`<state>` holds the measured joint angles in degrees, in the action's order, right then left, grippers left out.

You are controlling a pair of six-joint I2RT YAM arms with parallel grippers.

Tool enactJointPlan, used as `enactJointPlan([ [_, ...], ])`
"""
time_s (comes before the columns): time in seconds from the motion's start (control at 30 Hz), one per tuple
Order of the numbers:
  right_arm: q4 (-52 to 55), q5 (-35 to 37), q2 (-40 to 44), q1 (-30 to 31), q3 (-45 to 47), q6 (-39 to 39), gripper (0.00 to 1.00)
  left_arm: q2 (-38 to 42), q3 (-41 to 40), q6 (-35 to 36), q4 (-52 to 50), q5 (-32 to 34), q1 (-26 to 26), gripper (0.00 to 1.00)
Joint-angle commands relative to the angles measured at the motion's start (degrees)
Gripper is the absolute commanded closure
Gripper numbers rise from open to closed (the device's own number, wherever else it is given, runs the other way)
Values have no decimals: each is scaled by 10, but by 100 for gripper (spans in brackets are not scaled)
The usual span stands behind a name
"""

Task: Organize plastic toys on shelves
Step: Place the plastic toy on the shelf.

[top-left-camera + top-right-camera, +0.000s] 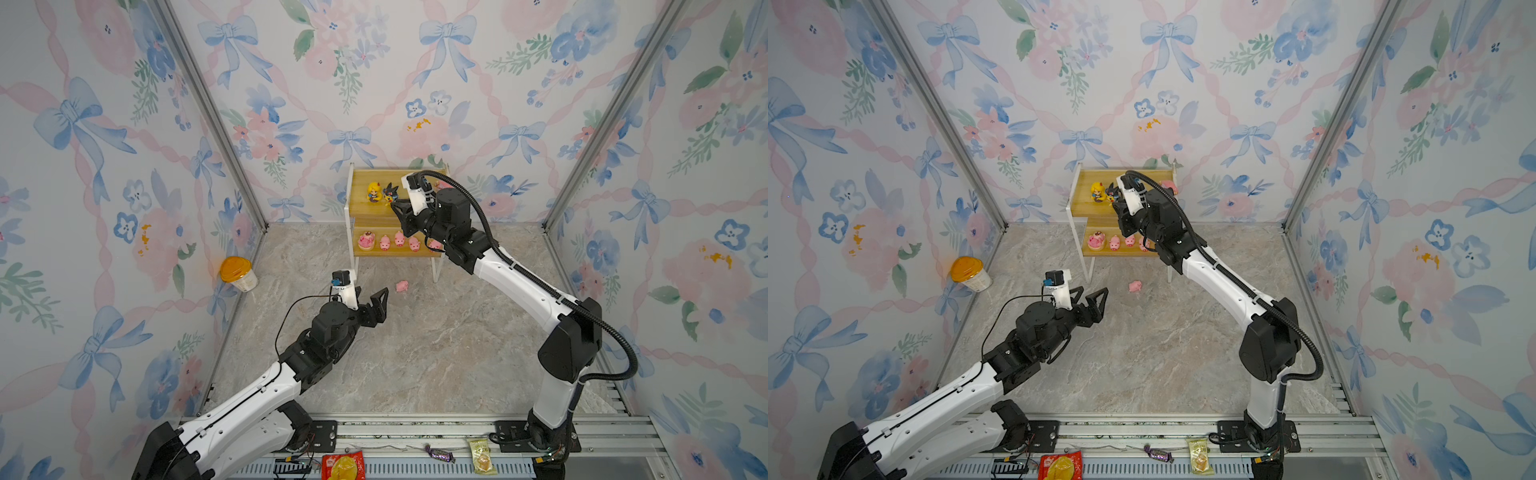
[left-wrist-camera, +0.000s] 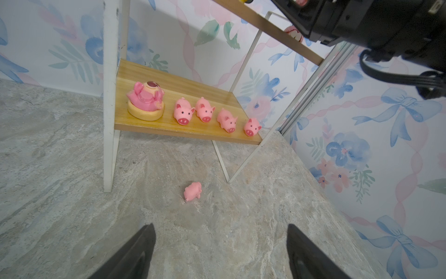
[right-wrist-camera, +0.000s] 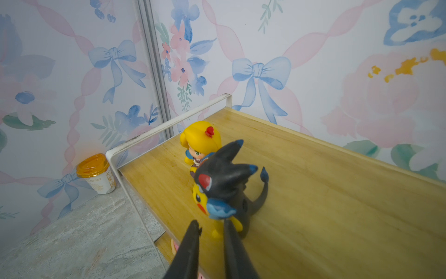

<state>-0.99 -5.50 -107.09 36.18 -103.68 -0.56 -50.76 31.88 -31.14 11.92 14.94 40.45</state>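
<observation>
The shelves (image 1: 360, 183) stand against the back wall, a two-tier rack of yellowish boards (image 3: 313, 205) on a white frame. On the upper tier are a yellow-haired doll (image 1: 374, 192) (image 3: 201, 142) and a black-and-yellow creature (image 1: 390, 193) (image 3: 224, 183). My right gripper (image 1: 398, 205) (image 3: 211, 224) is part shut, its tips at the creature's feet, gripping nothing. A pink figure (image 1: 1170, 185) is half hidden behind that arm. The lower tier (image 2: 193, 87) holds a pig on a round base (image 2: 146, 101) and several small pigs (image 2: 183, 113). One pig (image 1: 402, 286) (image 2: 193, 191) lies on the floor. My left gripper (image 1: 372, 293) (image 2: 220, 227) hangs open high above the floor, short of it.
An orange-lidded cup (image 1: 239, 274) (image 3: 96, 174) stands by the left wall. Snack packets (image 1: 343, 465) and a wrapped candy (image 1: 438, 453) lie on the front rail. The rack's white legs (image 2: 109, 145) stand close behind the loose pig. Patterned walls close in three sides.
</observation>
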Motion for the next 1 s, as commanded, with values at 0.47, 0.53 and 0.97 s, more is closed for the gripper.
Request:
enactJointPlan([
  [0.47,-14,23,13,-5,-14,-30,78,-4,-6,1,-5,5,-7,14],
  [0.53,-25,29,43,-2,18,-30,78,-10,-6,1,-2,7,-7,14],
  [0.97,32,134,362,-2,376,18,66,-180,36,19,5,78,21,18],
])
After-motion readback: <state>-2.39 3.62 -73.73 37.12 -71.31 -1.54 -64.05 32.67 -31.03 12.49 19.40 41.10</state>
